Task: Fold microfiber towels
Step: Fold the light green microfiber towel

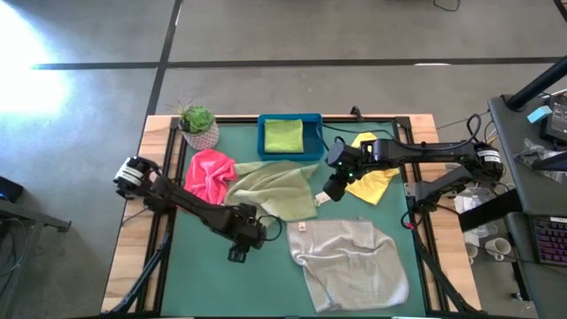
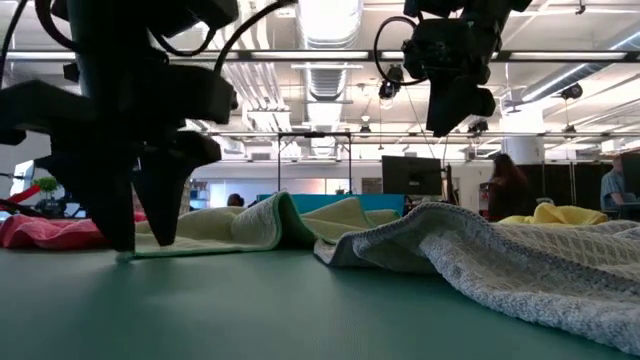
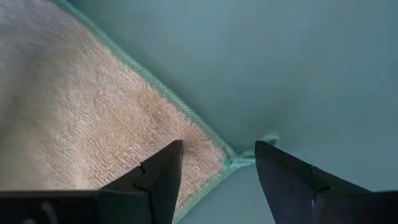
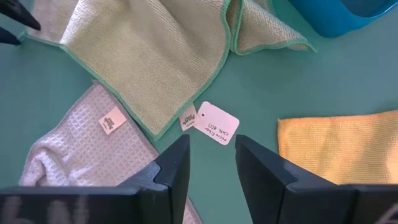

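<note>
While five towels show from above, one each, the left gripper (image 1: 237,254) at seven o'clock straddles the olive towel's (image 1: 282,190) corner, jaws half open; the right gripper (image 1: 334,190), empty, parted, hovers centrally.

The other four: pink towel (image 1: 209,175), lime towel (image 1: 283,136), yellow towel (image 1: 376,177), grey towel (image 1: 348,260).

Green table (image 1: 199,275) — towels (image 1: 350,257), tray (image 1: 290,152), plant (image 1: 198,124)

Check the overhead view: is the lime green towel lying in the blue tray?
Yes, the folded lime green towel lies inside the blue tray at the table's far edge.
</note>
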Motion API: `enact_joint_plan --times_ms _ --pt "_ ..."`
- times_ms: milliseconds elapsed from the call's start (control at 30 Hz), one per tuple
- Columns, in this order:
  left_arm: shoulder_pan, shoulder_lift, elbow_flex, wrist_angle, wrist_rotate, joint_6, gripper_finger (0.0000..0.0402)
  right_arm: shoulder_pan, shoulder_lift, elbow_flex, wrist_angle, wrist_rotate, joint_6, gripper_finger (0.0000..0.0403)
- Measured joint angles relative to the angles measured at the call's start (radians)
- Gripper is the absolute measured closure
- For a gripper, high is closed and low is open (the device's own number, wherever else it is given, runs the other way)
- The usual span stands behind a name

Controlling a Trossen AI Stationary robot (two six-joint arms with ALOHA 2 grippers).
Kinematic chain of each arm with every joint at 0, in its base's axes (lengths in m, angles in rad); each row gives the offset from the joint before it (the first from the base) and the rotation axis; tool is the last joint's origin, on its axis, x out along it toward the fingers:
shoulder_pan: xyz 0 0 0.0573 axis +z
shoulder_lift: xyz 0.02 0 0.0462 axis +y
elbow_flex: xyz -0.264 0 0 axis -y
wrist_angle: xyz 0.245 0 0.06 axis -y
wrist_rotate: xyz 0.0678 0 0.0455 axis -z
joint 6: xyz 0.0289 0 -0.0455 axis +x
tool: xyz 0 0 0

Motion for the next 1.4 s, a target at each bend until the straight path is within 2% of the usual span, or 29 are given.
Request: enact_joint_plan --times_ms 167,367,533,633,700,867,1067,1233,1400 --pt "0.01 0.044 0.005 0.012 -0.001 -0.08 0.0215 0.004 0.0 0.0 0.0 0.0 -0.004 0.0284" --pt "0.015 0.066 0.004 0.012 -0.004 -0.154 0.0232 0.044 0.0 0.0 0.002 -0.003 -0.119 0.0284" --pt "0.018 0.063 0.009 0.005 -0.015 -0.156 0.0308 0.091 0.0 -0.003 0.014 -0.004 -0.223 0.0284" --pt "0.021 0.063 0.013 -0.004 -0.02 -0.157 0.0369 0.111 0.0 -0.022 0.073 -0.004 -0.233 0.0284" --pt "0.021 0.06 0.016 -0.009 -0.021 -0.16 0.0392 0.123 0.0 -0.037 0.108 -0.004 -0.235 0.0284" --pt "0.022 0.028 0.032 -0.046 0.006 -0.207 0.0396 0.129 0.003 -0.069 0.144 -0.007 -0.263 0.0284" --pt "0.02 -0.078 0.032 -0.054 0.022 -0.296 0.04 0.128 0.007 -0.118 0.212 -0.03 -0.256 0.0284" --pt "0.019 -0.156 0.031 -0.052 0.015 -0.388 0.0401 0.135 0.059 -0.152 0.311 -0.112 -0.367 0.0284" --pt "0.02 -0.19 0.031 -0.057 0.012 -0.392 0.0401 0.14 0.149 -0.157 0.391 -0.141 -0.45 0.0267"
